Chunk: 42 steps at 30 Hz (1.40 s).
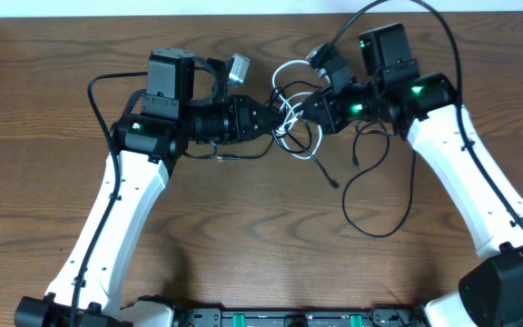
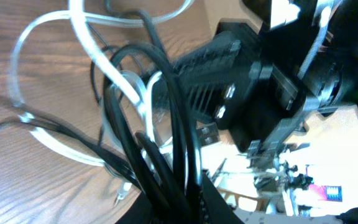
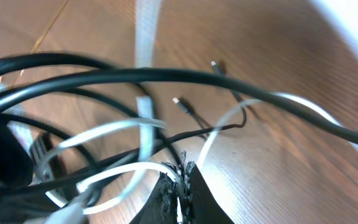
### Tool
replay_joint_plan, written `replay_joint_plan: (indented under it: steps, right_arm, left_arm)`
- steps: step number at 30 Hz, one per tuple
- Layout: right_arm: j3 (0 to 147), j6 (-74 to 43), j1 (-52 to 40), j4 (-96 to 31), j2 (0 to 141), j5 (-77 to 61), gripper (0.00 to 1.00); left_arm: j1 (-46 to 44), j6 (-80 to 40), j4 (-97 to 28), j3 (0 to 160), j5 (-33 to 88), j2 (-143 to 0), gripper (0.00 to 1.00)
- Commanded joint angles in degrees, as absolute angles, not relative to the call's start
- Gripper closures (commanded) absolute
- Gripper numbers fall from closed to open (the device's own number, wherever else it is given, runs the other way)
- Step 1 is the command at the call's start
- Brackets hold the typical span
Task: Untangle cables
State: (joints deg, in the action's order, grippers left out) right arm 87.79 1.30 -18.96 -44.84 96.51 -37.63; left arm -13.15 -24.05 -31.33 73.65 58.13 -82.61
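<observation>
Tangle of black and white cables [image 1: 291, 127] on brown wood-grain table [image 1: 243, 236].

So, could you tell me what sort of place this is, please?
Most likely a robotics lab workbench: a white left arm and right arm stand at a wood-grain table, and a tangle of black and white cables lies between them.

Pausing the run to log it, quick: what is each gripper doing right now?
Left gripper: nearly shut on the black cables.
Right gripper: shut; whether it pinches anything cannot be told.
</observation>
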Motion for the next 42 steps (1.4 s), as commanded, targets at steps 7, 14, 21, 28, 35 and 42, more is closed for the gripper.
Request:
replay_joint_plan:
  steps: [7,14,21,28,35,42]
  right_arm:
    - [88.4,-3.4,-12.6,-45.0,97.1,-36.8,0.99]
    - [88.4,-3.4,-9.9,-45.0,97.1,-39.7,0.99]
    - [88.4,-1.7,-8.9,-45.6,97.1,-43.1,0.99]
    - [88.4,3.3,-8.8,-47.9,97.0,-41.7,0.99]
    - [88.4,1.7,0.4,-48.6,96.3,-45.0,0.99]
    - [88.4,-0.5,10.5,-51.4,96.1,-45.0,0.99]
  left_arm:
    - [-12.6,-16.9,-40.2,73.1,42.7,-81.3,0.87]
    - [-12.6,-16.1,-42.0,73.1,37.4,-81.3,0.87]
    - [-12.6,-16.4,-42.0,73.1,38.5,-81.3,0.92]
    - [-12.6,-8.8,-41.3,73.1,49.8,-81.3,0.92]
    - [-12.6,-5.3,-41.5,73.1,48.3,-81.3,0.92]
    - [-12.6,-5.4,-41.6,73.1,44.1,-81.3,0.92]
